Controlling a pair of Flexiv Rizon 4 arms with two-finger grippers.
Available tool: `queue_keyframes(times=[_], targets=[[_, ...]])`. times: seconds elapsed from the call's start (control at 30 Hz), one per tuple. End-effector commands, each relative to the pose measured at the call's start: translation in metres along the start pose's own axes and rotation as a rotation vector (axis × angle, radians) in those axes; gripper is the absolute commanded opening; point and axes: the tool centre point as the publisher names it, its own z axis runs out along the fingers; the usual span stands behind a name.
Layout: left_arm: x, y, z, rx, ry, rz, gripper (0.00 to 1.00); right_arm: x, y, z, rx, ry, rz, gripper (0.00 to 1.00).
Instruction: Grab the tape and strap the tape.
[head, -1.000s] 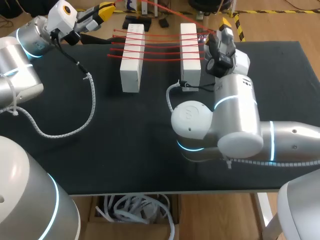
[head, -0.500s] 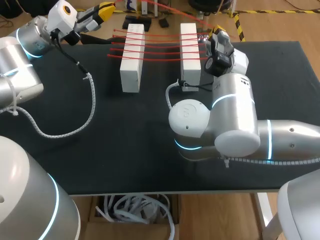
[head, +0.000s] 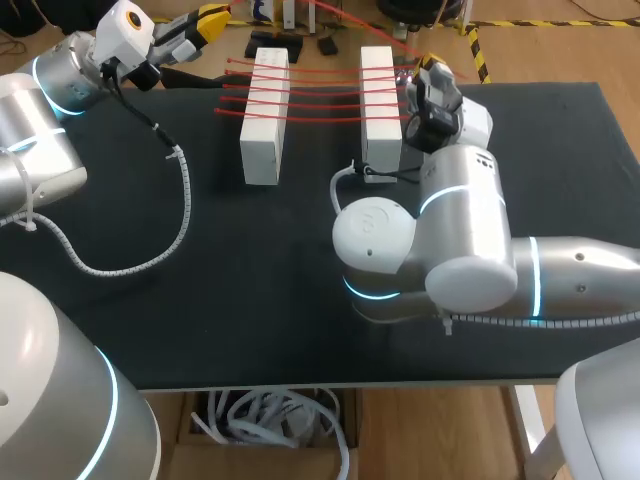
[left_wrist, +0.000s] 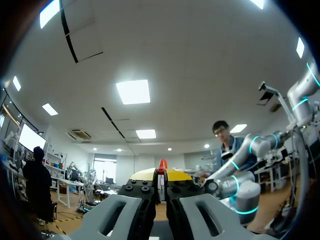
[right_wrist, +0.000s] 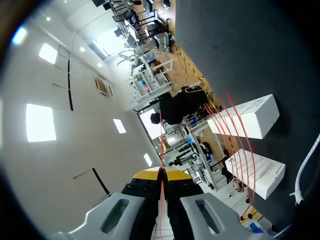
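Two white blocks (head: 264, 118) (head: 381, 105) stand side by side at the back of the black table (head: 250, 290). Several red tape strands (head: 320, 92) stretch across both. My right gripper (head: 432, 66) sits just right of the right block, at the strands' ends. In the right wrist view it (right_wrist: 161, 175) is shut on a thin red tape strand (right_wrist: 161, 150) that runs out ahead of its tips, with both blocks (right_wrist: 247, 117) off to one side. My left gripper (head: 212, 18) hangs past the table's back left edge. Its fingers (left_wrist: 161, 175) are shut on a red tape end (left_wrist: 162, 164).
My left arm's white ribbed cable (head: 182, 215) loops over the left part of the table. My right arm's bulky elbow (head: 440, 260) covers the middle right. A loose red strand (head: 345, 17) slants above the blocks toward the right gripper.
My right gripper has closed on the tape and shifted slightly left toward the right block. The left arm has not moved.
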Motion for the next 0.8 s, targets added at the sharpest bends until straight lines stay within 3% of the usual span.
queue_keyframes(times=[0.03, 0.23, 0.3, 0.37, 0.53, 0.8], targets=[[0.0008, 0.0001, 0.0003, 0.000, -0.002, 0.001, 0.00, 0.0038, -0.0010, -0.0004, -0.004, -0.008, -0.004, 0.00], [0.0008, 0.0001, 0.0003, 0.000, -0.002, 0.001, 0.00, 0.0038, -0.0010, -0.0004, -0.004, -0.008, -0.004, 0.00], [0.0012, 0.0001, -0.0012, -0.128, -0.003, 0.027, 0.00, 0.0038, -0.0010, -0.0004, -0.004, -0.008, -0.004, 0.00], [0.0017, 0.0020, -0.0008, -0.370, 0.026, 0.044, 0.00, 0.0038, -0.0010, -0.0004, -0.004, -0.008, -0.004, 0.00], [0.0034, 0.0047, 0.0029, -0.832, 0.061, 0.081, 0.00, 0.0038, -0.0010, -0.0004, -0.004, -0.008, -0.004, 0.00], [0.0078, 0.0042, 0.0054, -1.293, 0.115, 0.107, 0.00, 0.0038, -0.0010, -0.0004, -0.004, -0.008, -0.004, 0.00]])
